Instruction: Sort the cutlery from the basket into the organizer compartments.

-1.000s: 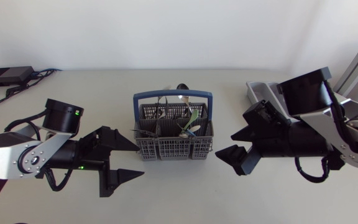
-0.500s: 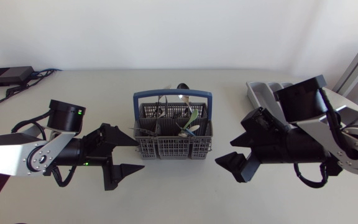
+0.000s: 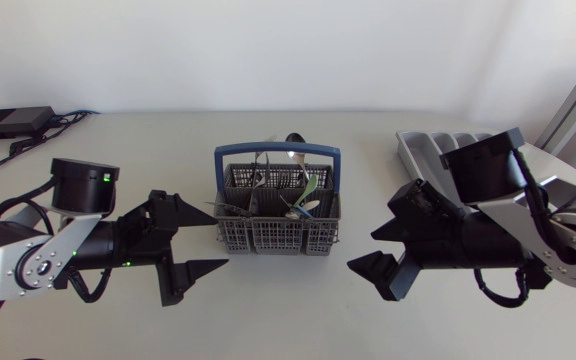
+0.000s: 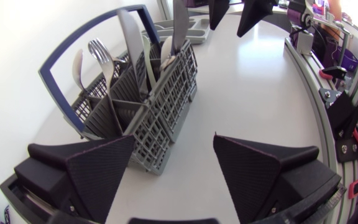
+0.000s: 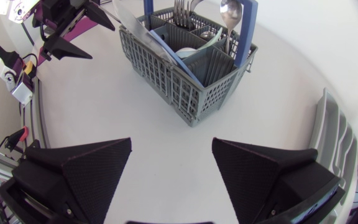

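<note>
Cutlery: metal forks, spoons and knives stand upright in the grey basket (image 3: 278, 225) at the table's middle, between the two arms.
Handling: likely stiff, light and smooth. Polished stems look prone to slipping, and the crowded pieces may snag on each other when one is lifted.
Where to grip: probably the part of a piece that stands clear above the rim, such as the fork (image 4: 101, 53) or the spoon (image 5: 230, 9), pinched across its flat faces.
Organizer: a grey tray (image 3: 430, 146) at the far right, partly hidden behind the right arm and well apart from the basket.
Left gripper (image 3: 220, 248): fingers spread wide with nothing between them. It is near the basket's left wall and seemingly not touching.
Right gripper (image 3: 365, 247): likewise spread wide and empty, near the basket's right side and apart from it.
</note>
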